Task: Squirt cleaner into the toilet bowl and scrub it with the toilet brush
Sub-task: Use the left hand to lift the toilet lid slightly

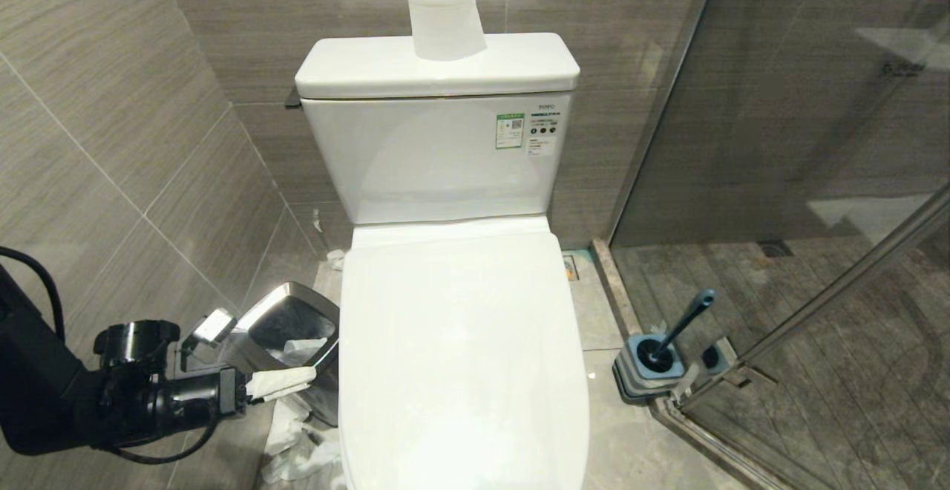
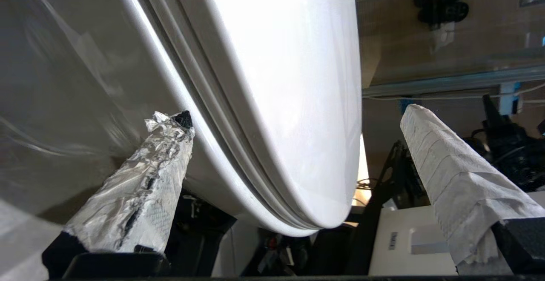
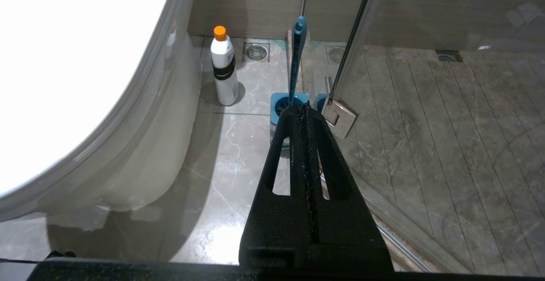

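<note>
The toilet bowl [image 1: 460,356] stands in the middle with its white lid down, so the inside is hidden. My left gripper [image 1: 272,345] hangs low beside the bowl's left edge. It is open, its wrapped fingers wide apart, and in the left wrist view the lid and seat rim [image 2: 276,81] lie ahead between them [image 2: 298,115]. The blue toilet brush [image 1: 686,323] leans in its square holder [image 1: 652,367] on the floor to the right. The cleaner [image 3: 224,66], white with an orange cap, stands on the floor beside the bowl. My right gripper [image 3: 300,110] is shut and empty, pointing at the brush [image 3: 296,55].
A steel-rimmed bin [image 1: 293,327] with tissue in it sits close behind the left gripper, and crumpled tissue [image 1: 293,438] lies on the floor. A paper roll [image 1: 444,15] stands on the tank. A glass shower door [image 1: 779,104] and its hinge [image 3: 339,117] bound the right side.
</note>
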